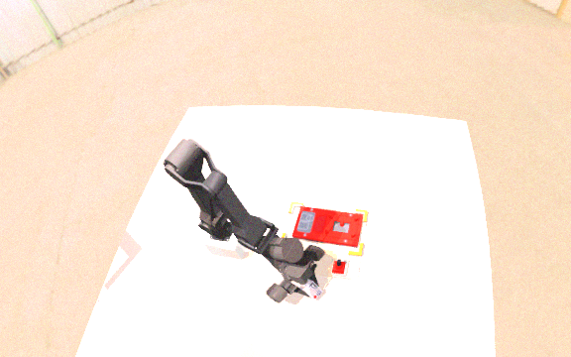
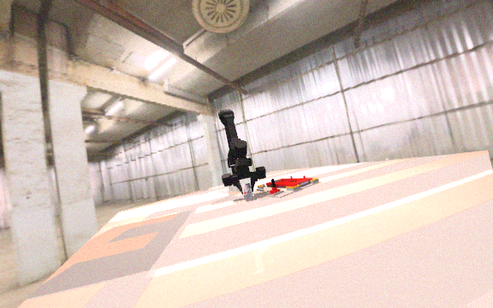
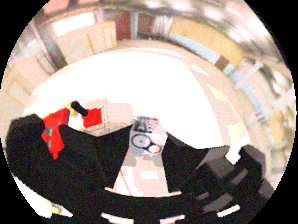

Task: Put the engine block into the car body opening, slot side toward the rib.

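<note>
The engine block (image 1: pixel 314 290) (image 2: pixel 247 189) (image 3: pixel 146 139) is a small grey block with printed circles and a small red mark. My gripper (image 1: pixel 310 289) (image 2: pixel 246 192) (image 3: pixel 146 129) is shut on it and holds it just above the table, in front of the car body. The car body (image 1: pixel 323 225) (image 2: pixel 287 183) (image 3: pixel 56 119) is a flat red plate, clear of the block. Its opening (image 1: pixel 341 227) shows near the right end in the top view. The rib and the block's slot side are too small to tell.
A red square piece with a black knob (image 1: pixel 339 267) (image 2: pixel 275 188) (image 3: pixel 92 118) stands between the gripper and the car body's near right corner. Yellow corner brackets (image 1: pixel 356 250) (image 2: pixel 314 181) surround the car body. The white table (image 1: pixel 404 169) carries all this.
</note>
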### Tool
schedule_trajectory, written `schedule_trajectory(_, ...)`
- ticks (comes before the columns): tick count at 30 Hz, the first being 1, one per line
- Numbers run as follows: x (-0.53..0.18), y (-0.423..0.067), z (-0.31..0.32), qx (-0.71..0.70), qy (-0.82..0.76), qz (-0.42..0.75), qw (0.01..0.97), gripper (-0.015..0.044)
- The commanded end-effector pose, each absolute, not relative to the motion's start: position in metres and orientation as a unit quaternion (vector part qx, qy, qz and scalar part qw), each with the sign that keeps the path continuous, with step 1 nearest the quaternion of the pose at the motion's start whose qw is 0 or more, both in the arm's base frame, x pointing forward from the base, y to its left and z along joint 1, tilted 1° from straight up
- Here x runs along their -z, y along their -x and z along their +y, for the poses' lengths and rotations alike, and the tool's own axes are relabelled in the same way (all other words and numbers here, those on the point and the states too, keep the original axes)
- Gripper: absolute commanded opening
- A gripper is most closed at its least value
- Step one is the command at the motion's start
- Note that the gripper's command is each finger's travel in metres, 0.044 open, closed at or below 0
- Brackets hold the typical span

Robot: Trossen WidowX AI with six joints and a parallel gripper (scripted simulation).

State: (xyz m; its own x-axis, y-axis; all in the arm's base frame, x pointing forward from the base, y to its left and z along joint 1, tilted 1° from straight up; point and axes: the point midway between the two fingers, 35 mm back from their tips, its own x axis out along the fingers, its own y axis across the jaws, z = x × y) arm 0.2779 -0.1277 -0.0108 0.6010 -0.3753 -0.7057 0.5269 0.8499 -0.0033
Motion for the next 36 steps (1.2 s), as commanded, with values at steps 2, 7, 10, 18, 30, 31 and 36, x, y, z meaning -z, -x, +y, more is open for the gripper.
schedule_trajectory(2,0.020,-0.276,-0.127,0.254,-0.104,0.373,0.886,0.0000)
schedule_trajectory(7,0.026,-0.276,-0.127,0.254,-0.104,0.373,0.886,0.0000)
schedule_trajectory(10,0.027,-0.276,-0.128,0.254,-0.104,0.373,0.886,0.0000)
schedule_trajectory(18,0.020,-0.279,-0.128,0.254,-0.103,0.363,0.890,0.0184)
schedule_trajectory(30,0.020,-0.279,-0.128,0.254,-0.103,0.363,0.890,0.0440)
schedule_trajectory(31,0.020,-0.279,-0.128,0.254,-0.103,0.363,0.890,0.0440)
schedule_trajectory(36,0.017,-0.277,-0.127,0.254,-0.103,0.368,0.889,0.0440)
